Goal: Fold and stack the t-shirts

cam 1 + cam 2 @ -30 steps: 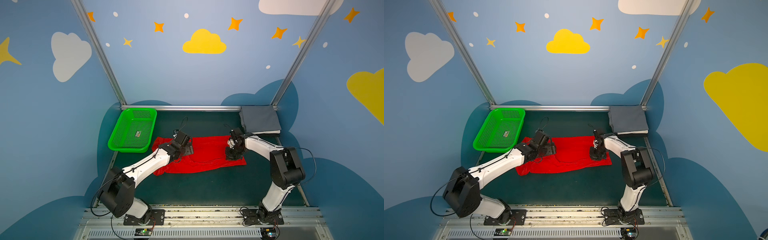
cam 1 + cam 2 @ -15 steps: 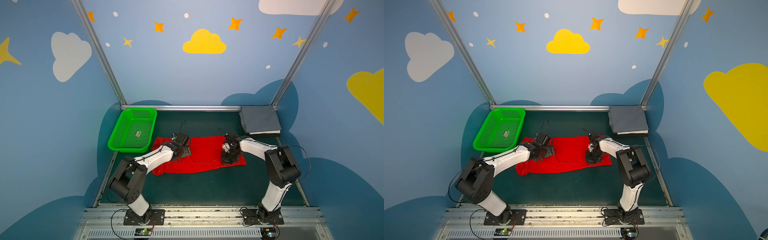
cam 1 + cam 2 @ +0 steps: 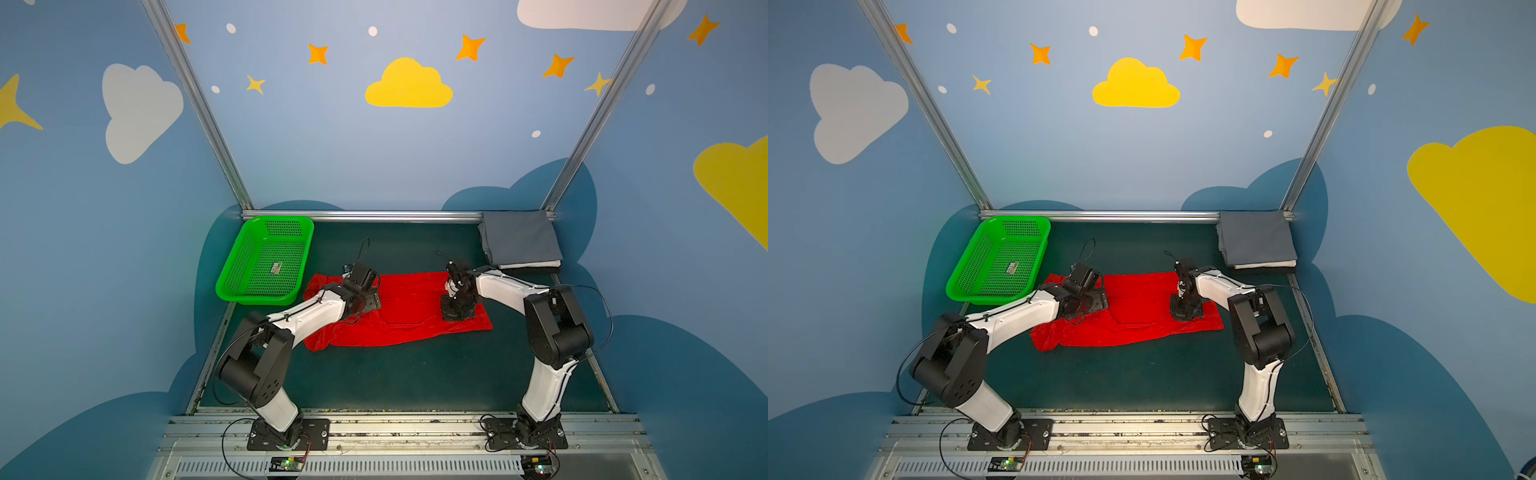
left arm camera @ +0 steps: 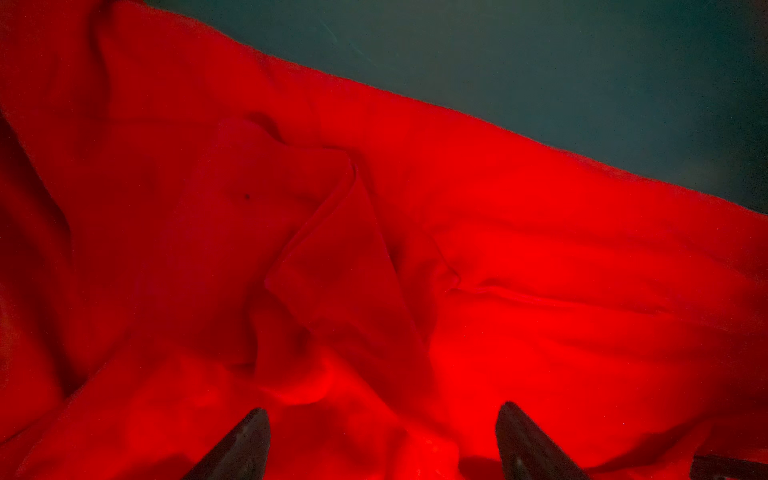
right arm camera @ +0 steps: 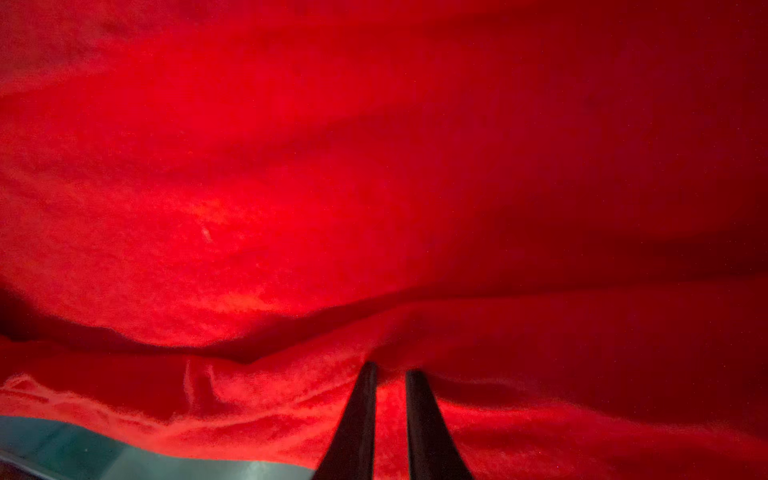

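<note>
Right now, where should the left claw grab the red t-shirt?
Probably the bunched cloth just below the claw, in the left half of the red t-shirt. Bring the open left claw straight down: elsewhere the cloth lies flat, but there it stands up in folds.

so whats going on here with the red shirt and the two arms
Two arms are working on a red t-shirt spread on the table. The left gripper hovers open over its left end; the right gripper is nearly shut, apparently pinching cloth near the right end. A folded stack, grey on top, waits at the back right.
</note>
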### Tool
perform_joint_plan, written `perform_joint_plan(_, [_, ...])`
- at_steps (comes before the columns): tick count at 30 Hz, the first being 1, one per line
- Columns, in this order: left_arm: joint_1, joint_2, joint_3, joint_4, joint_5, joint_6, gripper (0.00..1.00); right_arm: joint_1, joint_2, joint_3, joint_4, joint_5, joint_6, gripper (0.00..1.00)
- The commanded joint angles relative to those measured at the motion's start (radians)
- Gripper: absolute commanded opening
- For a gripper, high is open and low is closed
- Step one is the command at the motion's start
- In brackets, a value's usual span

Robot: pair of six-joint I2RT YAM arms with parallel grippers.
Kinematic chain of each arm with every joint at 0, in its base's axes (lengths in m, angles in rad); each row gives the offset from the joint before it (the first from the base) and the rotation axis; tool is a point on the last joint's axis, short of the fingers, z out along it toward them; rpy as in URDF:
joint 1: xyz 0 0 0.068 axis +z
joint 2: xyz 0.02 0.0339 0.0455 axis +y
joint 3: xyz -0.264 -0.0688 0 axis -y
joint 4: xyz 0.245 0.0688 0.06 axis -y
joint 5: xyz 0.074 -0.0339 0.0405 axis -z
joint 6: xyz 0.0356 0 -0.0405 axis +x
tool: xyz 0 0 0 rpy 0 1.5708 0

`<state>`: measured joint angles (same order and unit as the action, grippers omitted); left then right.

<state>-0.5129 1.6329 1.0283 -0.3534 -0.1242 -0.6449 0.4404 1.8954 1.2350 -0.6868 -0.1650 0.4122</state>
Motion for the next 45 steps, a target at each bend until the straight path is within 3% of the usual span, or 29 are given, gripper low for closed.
perform_joint_plan(1, [0.01,0.0,0.015,0.002,-0.003,0.02,0.84,-0.003,0.034,0.027,-0.017,0.037,0.002,0.16])
perform_joint_plan(15, [0.021,-0.021,0.031,-0.018,-0.017,0.047,0.85,-0.012,0.135,0.17,-0.041,0.115,-0.005,0.29])
perform_joint_plan(22, [0.022,-0.064,0.029,-0.034,-0.018,0.047,0.84,-0.015,0.175,0.225,-0.08,0.202,-0.02,0.31])
perform_joint_plan(25, [0.021,-0.082,0.027,-0.043,-0.018,0.049,0.85,-0.019,0.179,0.239,-0.077,0.197,-0.019,0.29])
perform_joint_plan(29, [0.014,-0.101,0.026,-0.048,-0.022,0.057,0.85,-0.019,0.177,0.25,-0.07,0.183,-0.015,0.18])
perform_joint_plan(32, [0.003,-0.103,0.033,-0.047,-0.005,0.071,0.84,-0.019,0.173,0.252,-0.067,0.171,-0.009,0.17])
perform_joint_plan(39, [-0.033,-0.014,0.096,-0.084,0.012,0.105,0.84,-0.022,0.106,0.188,-0.041,0.147,0.014,0.33])
perform_joint_plan(45, [-0.048,0.134,0.224,-0.187,-0.036,0.121,0.83,-0.027,0.006,0.097,-0.004,0.126,0.033,0.34])
